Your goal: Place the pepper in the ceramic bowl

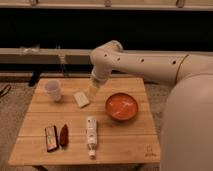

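Pepper near front edge of table; hand wide, above its middle.

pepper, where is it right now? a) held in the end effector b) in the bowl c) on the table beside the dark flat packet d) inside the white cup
C: the pepper lies on the table right beside the dark flat packet, well away from the bowl, while the end effector hangs farther back, to the right of the small white packet.

Smooth cream-white arm with rounded joints and small dark dots, ending in a pale gripper over the table.
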You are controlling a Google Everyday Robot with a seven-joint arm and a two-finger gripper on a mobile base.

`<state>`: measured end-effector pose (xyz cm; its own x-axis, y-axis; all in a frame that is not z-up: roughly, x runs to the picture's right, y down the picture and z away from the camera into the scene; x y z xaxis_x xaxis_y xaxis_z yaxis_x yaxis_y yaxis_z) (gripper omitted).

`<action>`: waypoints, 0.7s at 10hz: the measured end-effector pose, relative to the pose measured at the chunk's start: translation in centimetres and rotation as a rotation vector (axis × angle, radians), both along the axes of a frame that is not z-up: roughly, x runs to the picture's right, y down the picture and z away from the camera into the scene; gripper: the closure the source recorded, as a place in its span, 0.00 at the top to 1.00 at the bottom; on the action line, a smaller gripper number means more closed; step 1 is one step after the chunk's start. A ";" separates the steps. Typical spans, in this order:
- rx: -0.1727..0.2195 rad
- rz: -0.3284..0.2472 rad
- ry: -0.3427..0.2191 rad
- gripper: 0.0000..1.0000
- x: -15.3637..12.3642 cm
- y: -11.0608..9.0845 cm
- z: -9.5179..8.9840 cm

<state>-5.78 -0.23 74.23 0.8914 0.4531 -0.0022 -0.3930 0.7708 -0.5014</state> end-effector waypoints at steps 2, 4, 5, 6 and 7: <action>0.001 -0.041 -0.040 0.80 -2.7 2.3 -3.5; 0.001 -0.101 -0.082 0.80 -6.2 5.2 -7.1; -0.001 -0.134 -0.098 0.80 -7.9 6.6 -8.3; -0.002 -0.161 -0.112 0.80 -9.2 7.6 -9.2; -0.008 -0.213 -0.134 0.80 -11.4 9.3 -10.2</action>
